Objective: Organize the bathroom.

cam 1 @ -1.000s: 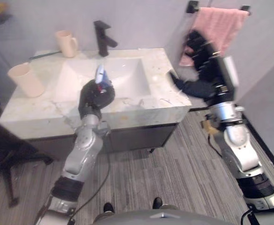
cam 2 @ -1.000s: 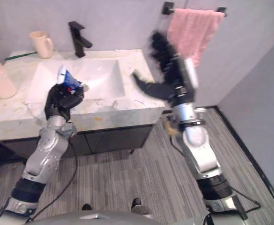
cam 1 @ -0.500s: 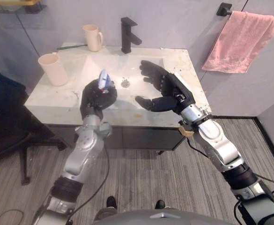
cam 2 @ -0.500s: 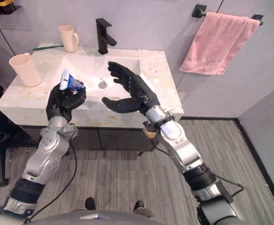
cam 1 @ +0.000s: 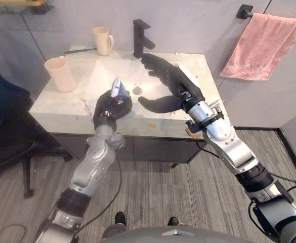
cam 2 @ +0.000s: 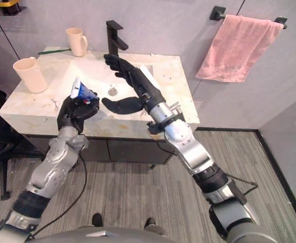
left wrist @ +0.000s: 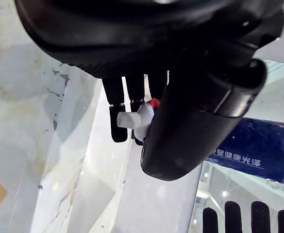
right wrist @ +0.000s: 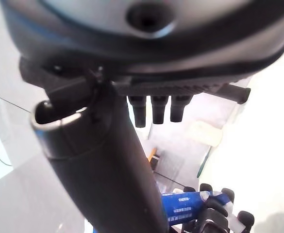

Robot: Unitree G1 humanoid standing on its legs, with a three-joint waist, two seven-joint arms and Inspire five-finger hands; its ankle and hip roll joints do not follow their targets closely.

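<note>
My left hand (cam 1: 110, 105) is shut on a blue and white toothpaste tube (cam 1: 118, 89), held upright over the front edge of the marble counter (cam 1: 61, 104). In the left wrist view the tube's white cap (left wrist: 127, 118) shows between curled fingers, and its blue body (left wrist: 258, 150) runs past the thumb. My right hand (cam 1: 170, 83) is open above the sink basin (cam 1: 110, 73), just right of the tube, fingers straight toward the black faucet (cam 1: 139, 36) and thumb spread. The right wrist view shows the tube (right wrist: 183, 211) in the left hand (right wrist: 219, 208), past the right thumb.
A beige cup (cam 1: 59, 74) stands on the counter's left side and a mug (cam 1: 103, 40) at the back. A green toothbrush (cam 1: 79, 50) lies beside the mug. A pink towel (cam 1: 261, 45) hangs on a wall bar at right. A dark chair (cam 1: 6, 136) stands left of the vanity.
My right hand has swung from the towel side to over the sink, then moved closer to the tube. The left hand keeps hold of the tube. The camera has shifted.
</note>
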